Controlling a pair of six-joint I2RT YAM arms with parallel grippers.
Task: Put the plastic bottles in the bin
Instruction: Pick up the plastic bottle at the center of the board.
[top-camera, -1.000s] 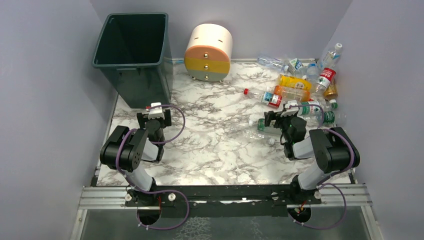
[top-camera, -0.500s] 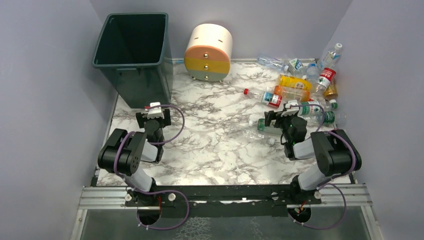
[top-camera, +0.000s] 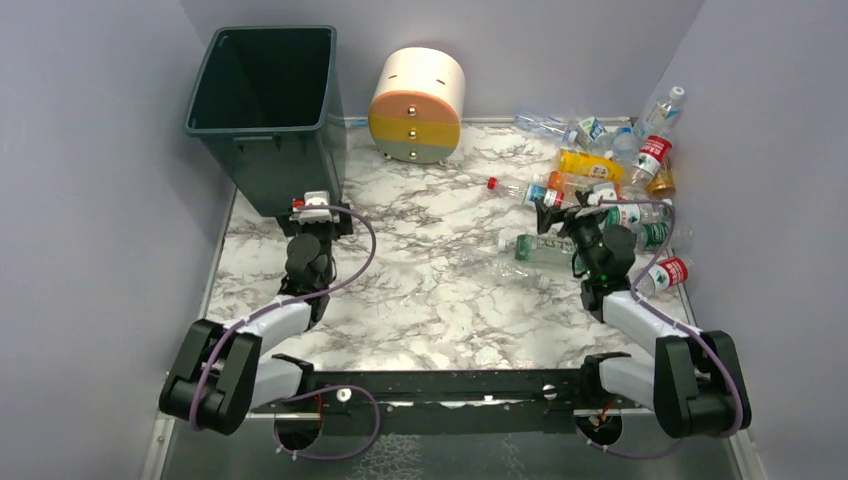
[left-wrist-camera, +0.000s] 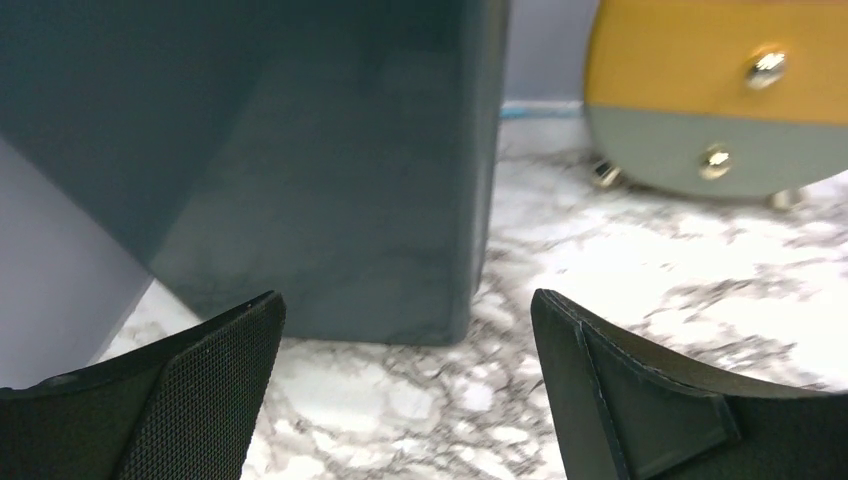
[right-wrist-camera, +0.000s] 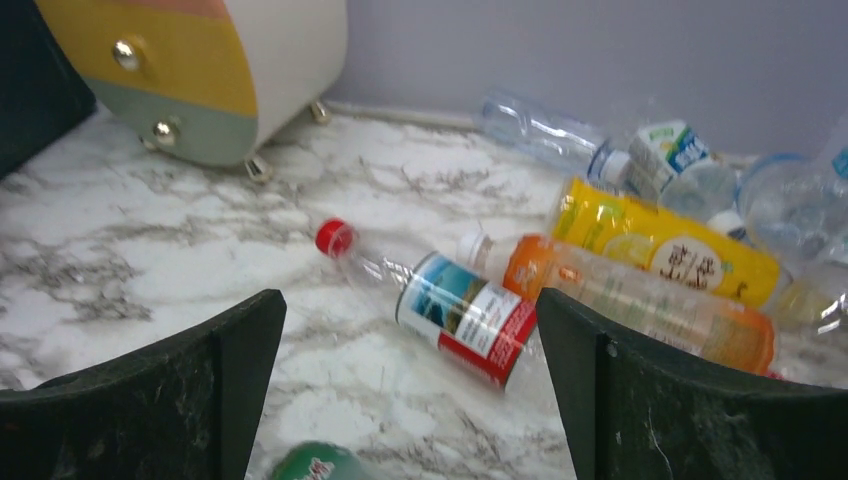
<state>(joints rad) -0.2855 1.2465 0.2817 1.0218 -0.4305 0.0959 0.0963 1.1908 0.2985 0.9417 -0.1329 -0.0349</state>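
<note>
Hands are held wide open and empty. Just now the right hand (right-wrist-camera: 410, 295) is advanced toward the bottles (right-wrist-camera: 462, 315) heaped far right on the bench (top-camera: 430, 290); the left hand (left-wrist-camera: 405, 300) is brought close to the bin (left-wrist-camera: 330, 200). A first pick is judged near.

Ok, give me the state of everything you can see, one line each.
bin, upright, open top, no bottle visible inside.
plastic bottles, heaped at far right, none in the bin.
red-capped bottle, lying on its side, cap on.
drawer unit, drawers shut.
left gripper, open, empty.
right gripper, open, empty.
</note>
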